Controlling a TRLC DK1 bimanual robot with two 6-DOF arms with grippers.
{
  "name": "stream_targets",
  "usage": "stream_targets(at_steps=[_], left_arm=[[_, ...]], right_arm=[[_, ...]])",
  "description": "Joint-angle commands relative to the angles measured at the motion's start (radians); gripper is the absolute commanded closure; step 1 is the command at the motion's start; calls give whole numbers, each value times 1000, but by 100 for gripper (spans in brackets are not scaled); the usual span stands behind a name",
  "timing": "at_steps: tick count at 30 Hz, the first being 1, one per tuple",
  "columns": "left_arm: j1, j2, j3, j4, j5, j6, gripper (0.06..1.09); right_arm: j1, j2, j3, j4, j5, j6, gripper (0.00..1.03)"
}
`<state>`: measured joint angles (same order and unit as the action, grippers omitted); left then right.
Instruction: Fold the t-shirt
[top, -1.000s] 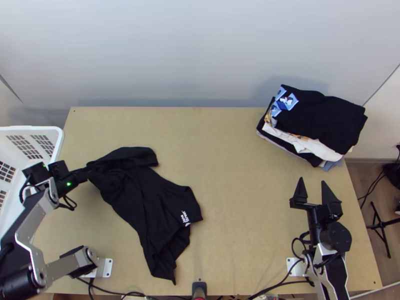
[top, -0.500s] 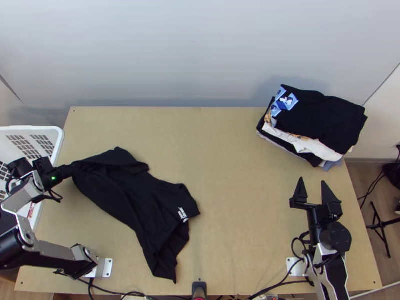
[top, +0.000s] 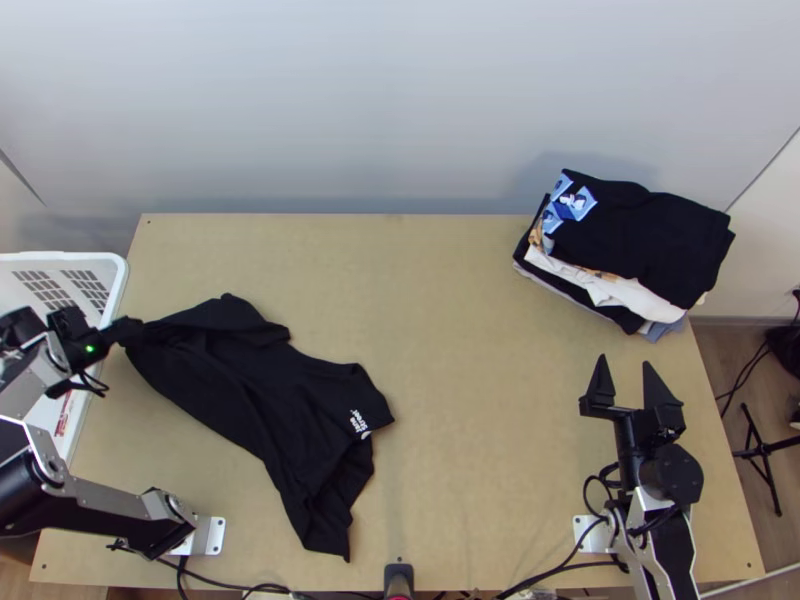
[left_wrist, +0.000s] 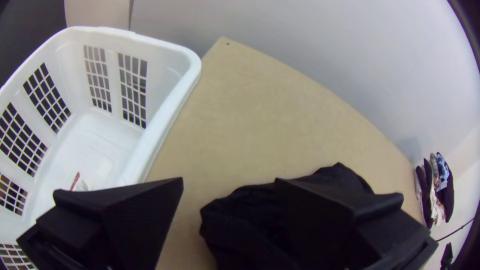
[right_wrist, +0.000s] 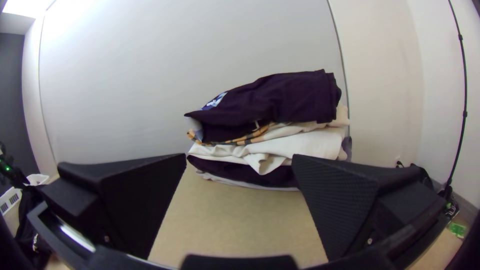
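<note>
the black t-shirt (top: 255, 385) lies bunched and slanting over the left part of the worktop (top: 470, 400), creased and overlapping itself, with its small white print (top: 360, 422) facing up. one end gathers narrowly near the basket; the other trails to a point toward the near edge.

it looks like light, limp knit: not fragile, not slippery, but quick to crumple and to drag other layers along. no pinch in the middle would help, i judge; better to take two separate corners, shoulders or hem ends, lift a little and draw them apart. black on black hides the seams, so a finger could easily catch two layers or miss the edge. flattening seems the step in hand, and folding proper has hardly begun.

at the gathered end is the left gripper (left_wrist: 230, 181), its fingers spread apart, one of them overlapping the cloth in the left wrist view; whether it touches, i cannot tell. just beside stands the white basket (top: 122, 285), at the worktop's edge.

well apart from the shirt, the right gripper (top: 624, 361) has its fingers wide, holding nothing. past it, at the far right corner, sits a stack of folded clothes (top: 640, 240).
</note>
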<state>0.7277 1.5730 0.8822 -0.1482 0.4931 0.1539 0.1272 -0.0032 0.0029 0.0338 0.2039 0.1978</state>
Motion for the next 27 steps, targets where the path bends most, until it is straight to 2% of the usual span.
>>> stream_targets(at_steps=[1,3,8,15,19,24,27], left_arm=[[1,-62,110,-114,4,-47,10],[6,-80,153,-157,4,-62,10],[9,-111,273,-413,10,-59,10],[-30,-242,204,-436,7,-51,10],[-65,-295,210,-473,-53,-63,10],[-80,-252,310,-689,-159,-50,10],[-82,-249,334,-749,-202,-53,10]], right_arm=[[0,0,0,0,0,0,5],[0,0,0,0,0,0,5],[0,0,0,0,0,0,4],[0,0,0,0,0,0,5],[0,0,0,0,0,0,5],[0,0,0,0,0,0,4],[0,0,0,0,0,0,4]])
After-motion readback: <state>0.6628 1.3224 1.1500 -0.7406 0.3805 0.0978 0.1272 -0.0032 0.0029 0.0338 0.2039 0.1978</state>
